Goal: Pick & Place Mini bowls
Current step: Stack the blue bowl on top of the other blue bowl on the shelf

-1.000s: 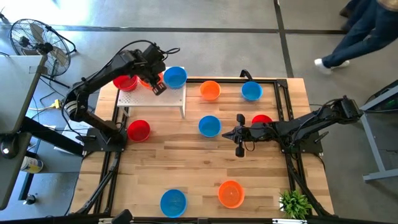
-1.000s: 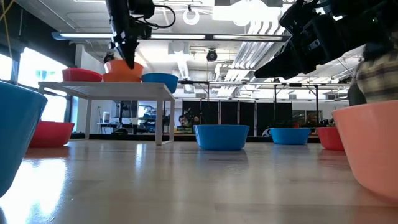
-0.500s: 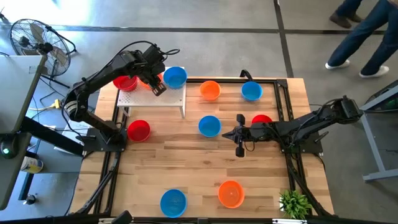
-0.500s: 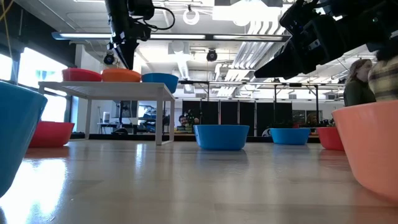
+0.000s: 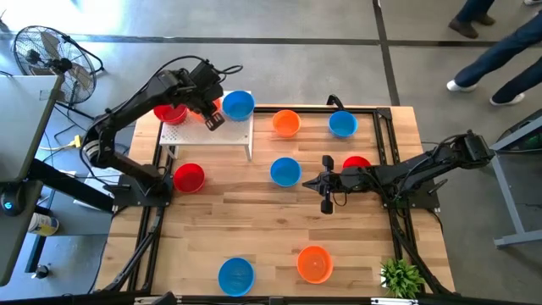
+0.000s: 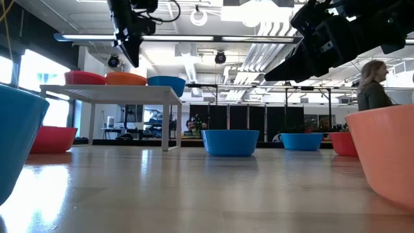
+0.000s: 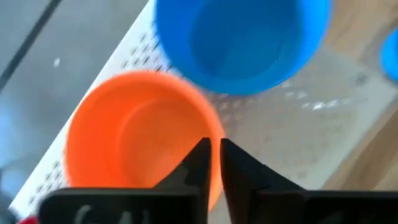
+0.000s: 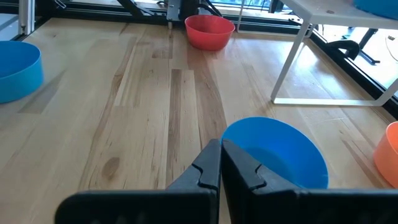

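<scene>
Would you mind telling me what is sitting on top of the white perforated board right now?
Three mini bowls stand in a row on the white perforated board: a red bowl, an orange bowl and a blue bowl. From above, the left arm covers most of the orange one.

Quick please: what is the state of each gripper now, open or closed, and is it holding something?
Left gripper: almost closed, empty, above the orange bowl on the white board.
Right gripper: closed, empty, near the blue bowl.
</scene>
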`<state>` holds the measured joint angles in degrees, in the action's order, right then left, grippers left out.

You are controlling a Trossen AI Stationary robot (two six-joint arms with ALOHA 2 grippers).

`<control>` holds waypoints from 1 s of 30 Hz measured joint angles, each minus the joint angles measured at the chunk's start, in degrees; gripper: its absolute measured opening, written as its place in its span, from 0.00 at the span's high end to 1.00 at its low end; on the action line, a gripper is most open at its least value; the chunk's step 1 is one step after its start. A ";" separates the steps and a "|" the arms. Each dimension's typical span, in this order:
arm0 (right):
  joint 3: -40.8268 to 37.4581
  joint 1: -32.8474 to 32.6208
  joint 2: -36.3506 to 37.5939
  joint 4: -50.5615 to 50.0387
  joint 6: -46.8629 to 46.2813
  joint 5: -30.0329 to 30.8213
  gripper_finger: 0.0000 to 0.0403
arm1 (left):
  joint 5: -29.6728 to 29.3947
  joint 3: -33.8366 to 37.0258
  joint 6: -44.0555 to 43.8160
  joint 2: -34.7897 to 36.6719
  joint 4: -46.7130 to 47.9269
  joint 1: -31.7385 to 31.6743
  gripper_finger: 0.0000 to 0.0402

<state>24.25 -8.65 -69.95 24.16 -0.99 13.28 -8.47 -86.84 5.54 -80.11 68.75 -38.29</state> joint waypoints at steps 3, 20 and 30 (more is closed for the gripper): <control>0.00 0.00 0.00 -0.07 -0.01 -0.16 1.00 | 0.21 3.72 -1.35 3.68 -5.10 2.07 0.99; 0.01 0.04 0.00 -0.55 -8.23 7.80 0.96 | 0.42 41.14 -7.21 22.83 -58.53 26.67 0.99; 0.04 4.30 -0.02 -6.88 -21.78 12.88 0.75 | 1.36 57.35 -7.31 20.79 -88.93 38.80 0.99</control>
<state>24.29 -4.35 -69.97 17.28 -22.78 26.16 -7.11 -29.49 -1.77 -59.32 -20.18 0.51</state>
